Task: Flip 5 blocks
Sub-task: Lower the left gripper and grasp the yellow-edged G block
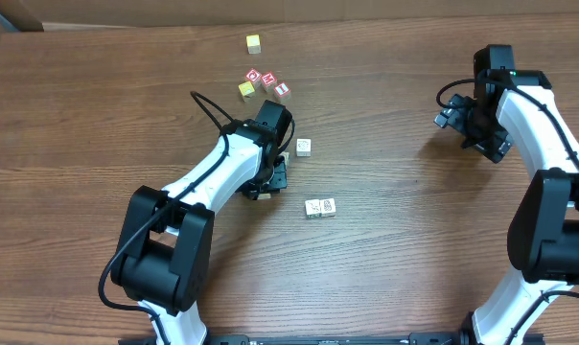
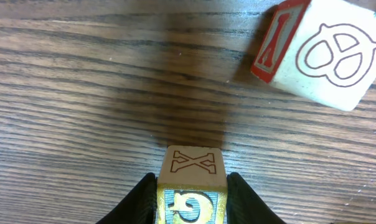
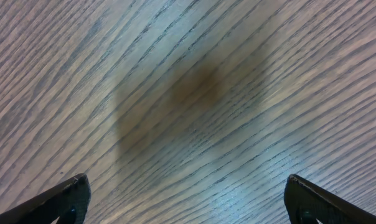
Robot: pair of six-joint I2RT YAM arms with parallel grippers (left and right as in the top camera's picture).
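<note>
Cube in grip: the held cube [image 2: 192, 163] sits between the dark fingers [image 2: 144, 202] of the left gripper [image 2: 192, 182]. One face is pale with an outlined X, and the face next to it has a blue-green print in a yellow frame.
Left claw: clamped on the held cube, one finger flat against each side. Whether the cube rests on the table [image 2: 82, 93] or is off it cannot be told.
Right claw: the right gripper [image 3: 187, 186] has its fingers spread wide over bare wood, with nothing between them, well apart from every block.
Pretzel cube [image 2: 325, 56]: near the held cube but not touching it. It shows a pale face with a pretzel outline and a red-framed letter on an adjoining face.
Pale pair [image 1: 319, 207]: two cream cubes side by side and touching, near the left gripper on its nearer side.
Yellow cube [image 1: 246, 89]: at the far side of the table, just beside three red-faced cubes [image 1: 268, 81].
Lone cube [image 1: 254, 43]: yellow-topped, set apart beyond that cluster.
Hidden from above: the left wrist covers most of the held cube.
Cut off: the lower part of the blue-green face, one corner of the pretzel cube, and all of the right fingers but their tips.
Too small to read: the prints on the pale pair.
</note>
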